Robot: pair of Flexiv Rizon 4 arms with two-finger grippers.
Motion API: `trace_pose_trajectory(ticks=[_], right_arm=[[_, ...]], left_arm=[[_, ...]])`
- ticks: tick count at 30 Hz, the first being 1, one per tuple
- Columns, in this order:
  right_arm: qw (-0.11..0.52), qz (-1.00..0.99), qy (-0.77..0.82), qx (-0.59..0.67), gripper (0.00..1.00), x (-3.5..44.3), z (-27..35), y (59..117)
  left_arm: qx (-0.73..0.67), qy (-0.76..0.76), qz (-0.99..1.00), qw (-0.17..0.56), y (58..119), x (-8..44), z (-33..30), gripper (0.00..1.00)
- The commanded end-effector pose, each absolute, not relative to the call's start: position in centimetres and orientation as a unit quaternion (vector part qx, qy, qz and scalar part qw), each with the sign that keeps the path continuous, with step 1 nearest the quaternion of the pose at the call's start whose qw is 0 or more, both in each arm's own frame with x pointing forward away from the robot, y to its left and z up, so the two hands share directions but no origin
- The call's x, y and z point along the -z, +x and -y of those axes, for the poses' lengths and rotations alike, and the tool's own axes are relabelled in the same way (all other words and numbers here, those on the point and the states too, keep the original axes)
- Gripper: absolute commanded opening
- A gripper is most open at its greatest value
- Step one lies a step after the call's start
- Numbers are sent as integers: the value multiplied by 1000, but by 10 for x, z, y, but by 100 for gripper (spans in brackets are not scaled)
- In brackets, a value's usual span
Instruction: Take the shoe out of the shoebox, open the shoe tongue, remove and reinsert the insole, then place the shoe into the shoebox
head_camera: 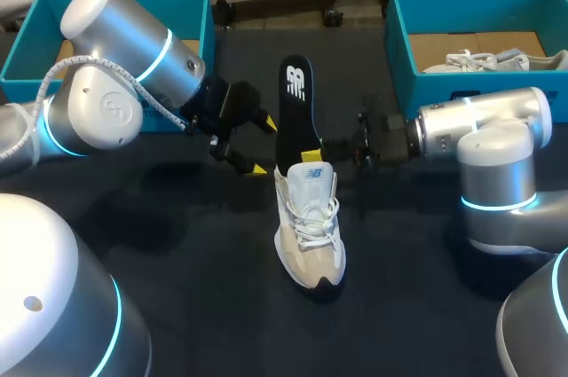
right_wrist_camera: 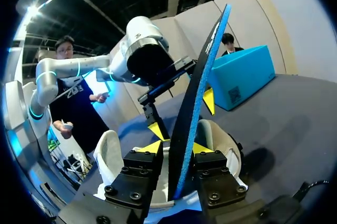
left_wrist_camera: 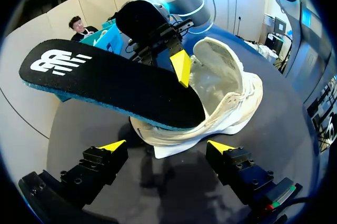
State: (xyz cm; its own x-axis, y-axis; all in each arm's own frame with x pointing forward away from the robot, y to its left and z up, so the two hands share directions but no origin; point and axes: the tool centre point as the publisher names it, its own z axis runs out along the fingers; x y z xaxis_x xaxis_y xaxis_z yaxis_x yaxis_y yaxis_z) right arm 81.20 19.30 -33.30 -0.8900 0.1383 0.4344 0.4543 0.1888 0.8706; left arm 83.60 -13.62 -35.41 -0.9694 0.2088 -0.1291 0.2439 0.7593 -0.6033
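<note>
A white sneaker (head_camera: 309,226) stands on the dark table (head_camera: 177,244), toe toward me. A black insole (head_camera: 297,111) with a blue underside rises upright out of its opening. My right gripper (head_camera: 321,148) comes in from the right at the insole's lower part. In the right wrist view the insole (right_wrist_camera: 202,76) stands between the right gripper's (right_wrist_camera: 177,147) slightly parted fingers, with a thin gap on one side. My left gripper (head_camera: 260,145) hangs wide open just left of the insole, holding nothing. In the left wrist view, shoe (left_wrist_camera: 231,92) and insole (left_wrist_camera: 105,81) lie ahead of the left gripper's (left_wrist_camera: 167,146) fingers.
A teal shoebox (head_camera: 191,0) sits at the back left behind my left arm. A second teal shoebox (head_camera: 399,31) at the back right holds another white shoe (head_camera: 488,59). My right arm's body stands at the table's right.
</note>
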Motion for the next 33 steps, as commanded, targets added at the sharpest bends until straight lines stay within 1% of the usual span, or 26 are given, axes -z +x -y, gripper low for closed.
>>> trace_pose_trajectory(ticks=[1, 4, 10, 15, 17, 18, 20, 33], right_arm=[[130, 765, -190, 602, 31, 327, -193, 815], [134, 769, -185, 597, 32, 323, -193, 820], [147, 774, -186, 587, 29, 317, -196, 824], [164, 776, -195, 576, 18, 320, -199, 825], [177, 775, -200, 573, 18, 323, -201, 824], [180, 775, -200, 572, 15, 324, -201, 823], [184, 775, -202, 570, 0, 325, -201, 822], [241, 774, -210, 546, 0, 346, -197, 801]], left_arm=[[323, 121, -938, 27, 836, 354, 137, 100], [323, 121, -938, 27, 836, 354, 137, 100], [323, 121, -938, 27, 836, 354, 137, 100], [323, 121, -938, 27, 836, 354, 137, 100], [323, 121, -938, 27, 836, 354, 137, 100], [323, 121, -938, 27, 836, 354, 137, 100], [323, 121, -938, 27, 836, 354, 137, 100], [323, 121, -938, 27, 836, 354, 137, 100]])
